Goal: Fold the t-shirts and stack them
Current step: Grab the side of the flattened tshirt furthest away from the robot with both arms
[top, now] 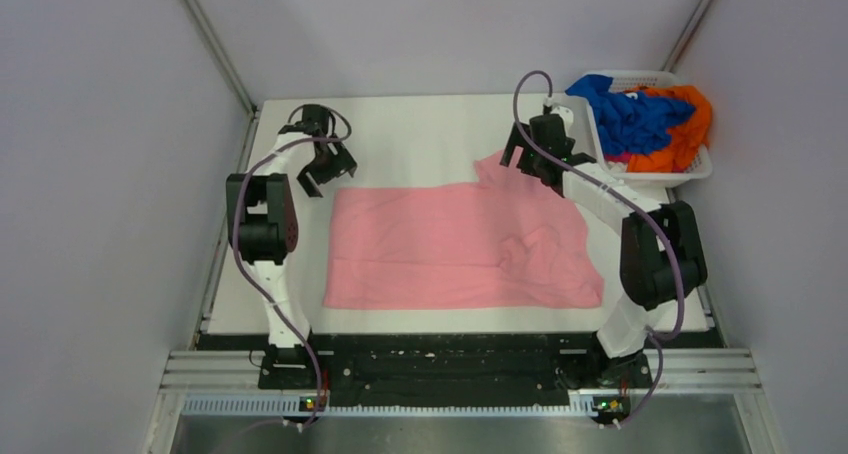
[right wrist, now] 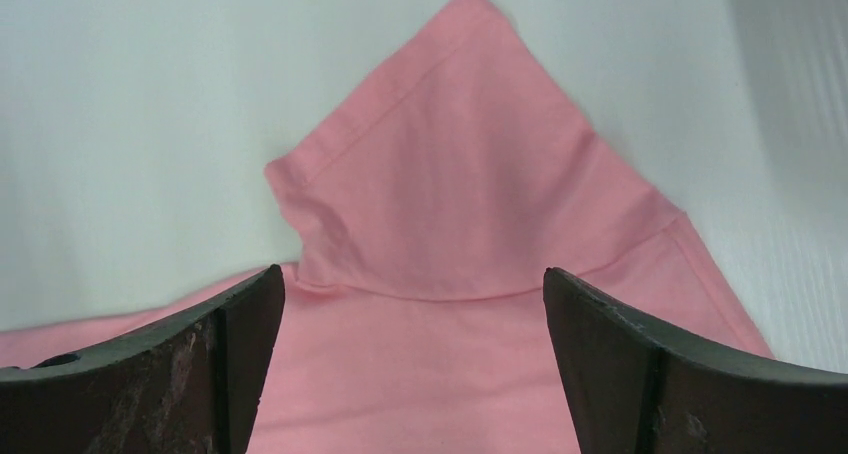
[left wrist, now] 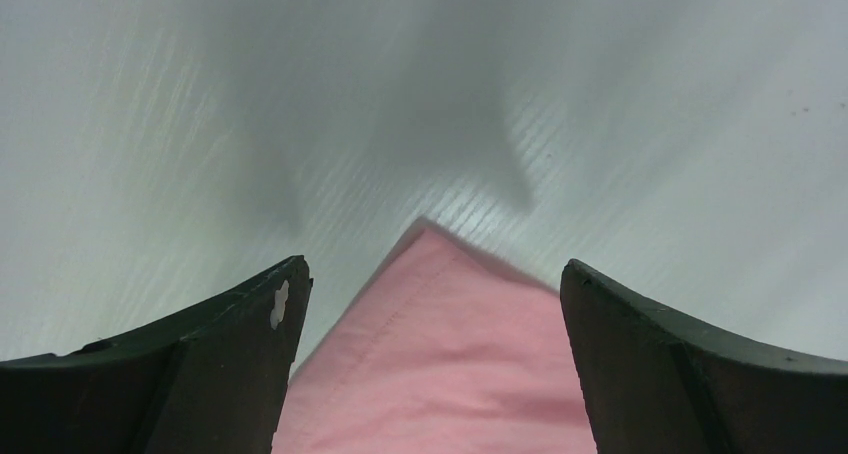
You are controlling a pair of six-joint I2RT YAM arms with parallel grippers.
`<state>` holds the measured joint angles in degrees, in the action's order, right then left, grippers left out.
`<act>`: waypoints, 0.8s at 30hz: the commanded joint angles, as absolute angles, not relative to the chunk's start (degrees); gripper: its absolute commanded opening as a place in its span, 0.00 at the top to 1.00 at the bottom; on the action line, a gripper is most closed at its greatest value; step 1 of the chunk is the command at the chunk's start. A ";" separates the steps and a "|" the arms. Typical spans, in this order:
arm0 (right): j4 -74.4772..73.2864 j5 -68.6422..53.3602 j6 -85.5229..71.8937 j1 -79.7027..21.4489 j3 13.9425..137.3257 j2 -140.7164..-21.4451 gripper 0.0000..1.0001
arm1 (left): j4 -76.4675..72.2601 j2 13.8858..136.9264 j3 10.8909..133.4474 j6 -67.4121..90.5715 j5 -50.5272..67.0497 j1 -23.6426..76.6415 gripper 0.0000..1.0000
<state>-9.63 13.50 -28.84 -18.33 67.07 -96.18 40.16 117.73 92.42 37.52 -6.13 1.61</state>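
Observation:
The light pink t-shirt lies spread on the white table, one sleeve pointing to the far right. My left gripper is open and empty above the shirt's far left corner. My right gripper is open and empty over the far right sleeve; the shirt lies flat between its fingers. The royal blue t-shirt and the bright orange t-shirt are bunched in the basket.
A white slatted plastic basket stands at the table's far right corner. The white table shows bare beyond the pink shirt. Grey walls close in on the left, back and right.

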 commanded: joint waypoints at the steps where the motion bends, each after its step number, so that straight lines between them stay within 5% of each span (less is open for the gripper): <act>1: -8.01 14.41 -26.30 -17.49 73.52 -100.22 0.01 | 43.49 121.84 97.11 35.14 -8.86 1.51 0.01; 24: -8.30 14.22 -24.84 -17.40 75.32 -106.52 0.01 | 51.34 127.29 101.08 33.78 -12.79 6.41 0.42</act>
<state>-9.82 13.45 -25.85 -17.80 73.63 -106.54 48.10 126.28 101.14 34.28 -11.33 4.64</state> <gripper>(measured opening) 0.987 0.628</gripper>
